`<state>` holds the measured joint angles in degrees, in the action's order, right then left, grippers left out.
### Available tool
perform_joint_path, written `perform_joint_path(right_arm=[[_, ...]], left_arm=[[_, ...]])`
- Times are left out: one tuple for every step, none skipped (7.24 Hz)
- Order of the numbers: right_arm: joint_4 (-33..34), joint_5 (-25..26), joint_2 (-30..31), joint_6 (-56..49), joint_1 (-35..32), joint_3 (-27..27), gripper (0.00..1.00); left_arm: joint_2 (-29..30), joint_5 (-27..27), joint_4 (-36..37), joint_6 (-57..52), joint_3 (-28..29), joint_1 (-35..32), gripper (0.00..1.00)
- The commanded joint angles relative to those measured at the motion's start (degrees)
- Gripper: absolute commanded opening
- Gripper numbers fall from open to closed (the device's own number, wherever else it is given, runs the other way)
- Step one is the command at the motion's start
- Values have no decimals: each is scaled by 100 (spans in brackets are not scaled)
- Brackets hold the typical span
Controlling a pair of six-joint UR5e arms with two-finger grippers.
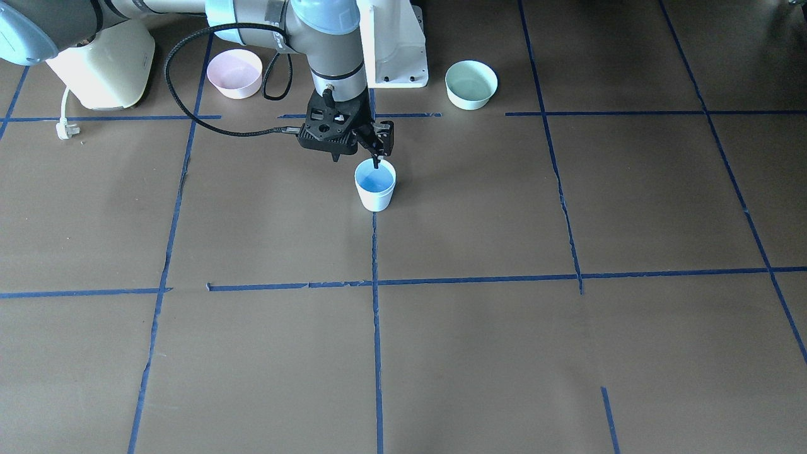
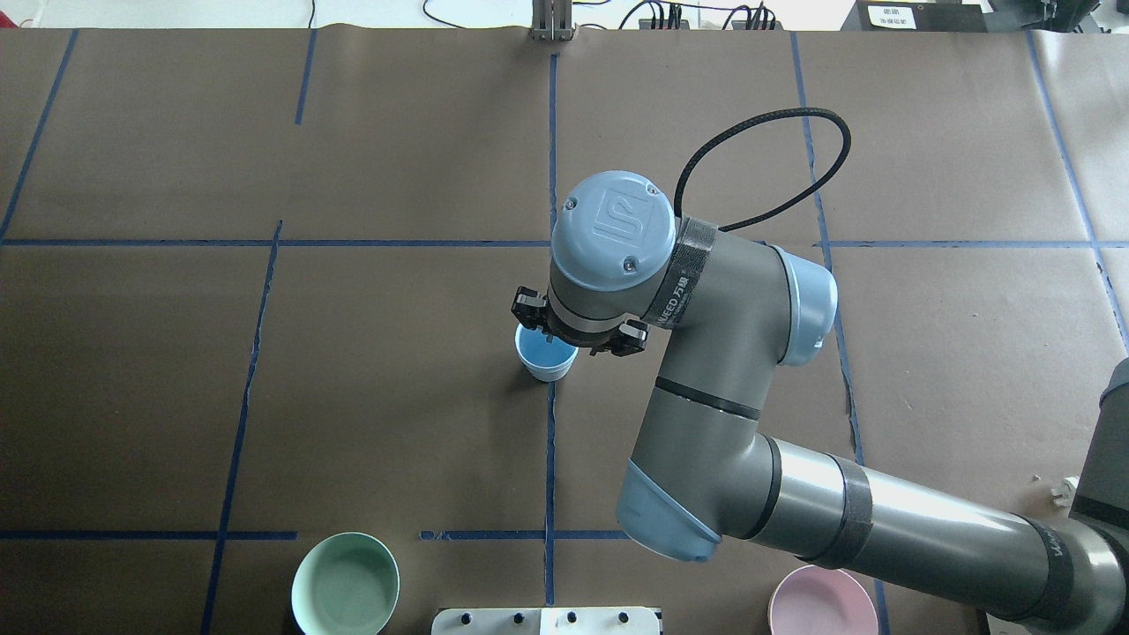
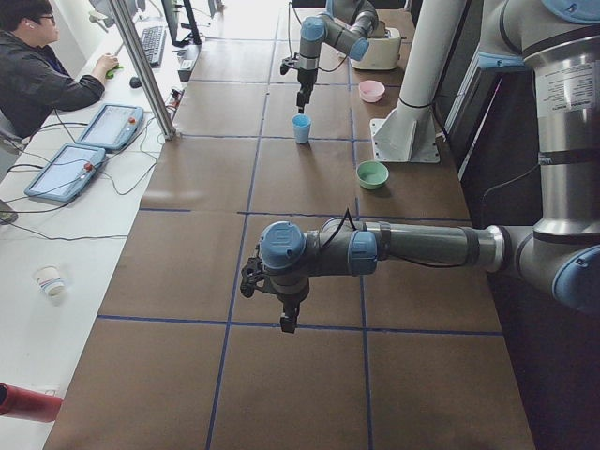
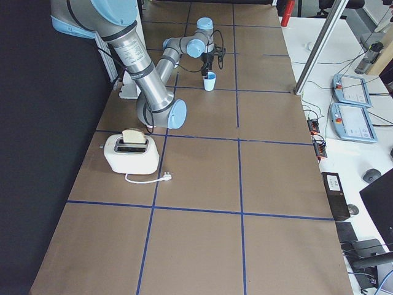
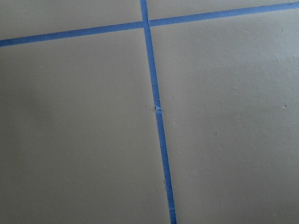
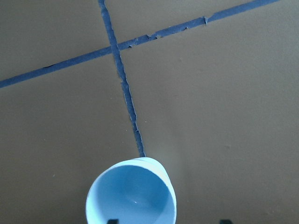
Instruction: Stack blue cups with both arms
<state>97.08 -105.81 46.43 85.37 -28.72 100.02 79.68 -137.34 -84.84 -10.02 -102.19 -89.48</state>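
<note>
Blue cups point(image 1: 375, 186): standing near the white base block point(image 1: 397, 44), seemingly nesting as one. Right end effector point(image 1: 380, 157) hovering spread open astride the rim, likely releasing. Left end effector point(image 3: 286, 319) hanging well away from that block, empty, whether open or shut impossible to tell.

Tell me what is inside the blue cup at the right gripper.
One finger of the right gripper hovers above the rim of the blue cup. Otherwise only a bare bright-blue floor shows. A doubled rim hints at a nested cup; the wall hides that.
</note>
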Motion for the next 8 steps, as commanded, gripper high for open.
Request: perform_joint_path(right_arm=[[-31, -778, 364, -1139, -718, 0, 100], [-32, -1218, 749, -1989, -1323, 0, 100], [-14, -1692, 1232, -3303, -2060, 0, 100], [-14, -2193, 1793, -4621, -2799, -8, 100], [-14, -2450, 2330, -5792, -3354, -8, 100], [-31, -2566, 2857, -6717, -3812, 9, 100], [-32, -2724, 3367, -7640, -4313, 18, 100], [-32, -2769, 3781, -8372, -4727, 27, 100]], left_arm=[[3, 32, 11, -9, 41, 9, 100], [12, 41, 11, -9, 41, 9, 100], [12, 41, 2, -18, 41, 9, 100], [21, 32, 2, -26, 41, 9, 100], [21, 41, 2, -44, 32, 9, 100], [21, 41, 2, -44, 41, 9, 100], [12, 50, 2, -44, 32, 9, 100], [12, 50, 2, -35, 23, 9, 100]])
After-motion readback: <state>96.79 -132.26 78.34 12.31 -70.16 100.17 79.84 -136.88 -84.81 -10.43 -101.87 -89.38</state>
